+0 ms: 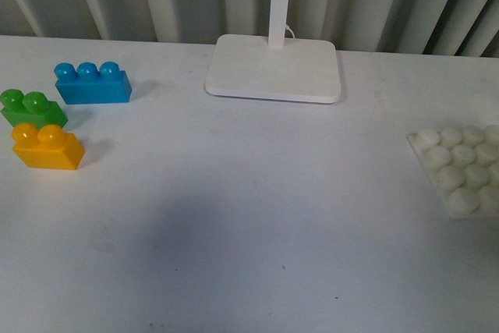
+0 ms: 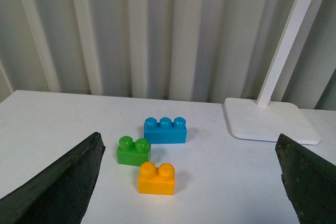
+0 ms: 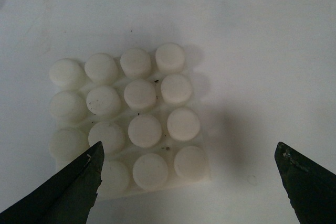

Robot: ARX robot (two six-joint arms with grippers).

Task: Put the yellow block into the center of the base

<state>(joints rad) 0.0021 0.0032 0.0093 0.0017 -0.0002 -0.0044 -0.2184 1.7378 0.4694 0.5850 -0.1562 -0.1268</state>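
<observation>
Yellow block (image 2: 156, 178) sits untouched ahead of the left jaws, spread wide and empty, beside the green brick (image 2: 134, 151) on the tabletop (image 1: 249, 216), while the right jaws, likewise spread, seem to hover over the base (image 3: 131, 119), so reaching down to the base looks next.

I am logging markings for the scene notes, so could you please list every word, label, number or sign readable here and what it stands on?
None can be read: the yellow-orange two-stud plastic brick, green two-stud plastic brick, blue three-stud plastic brick, white square studded plastic base plate and smooth white lamp foot all show plain surfaces. Dark specks on the base plate look like dirt, not print.
</observation>
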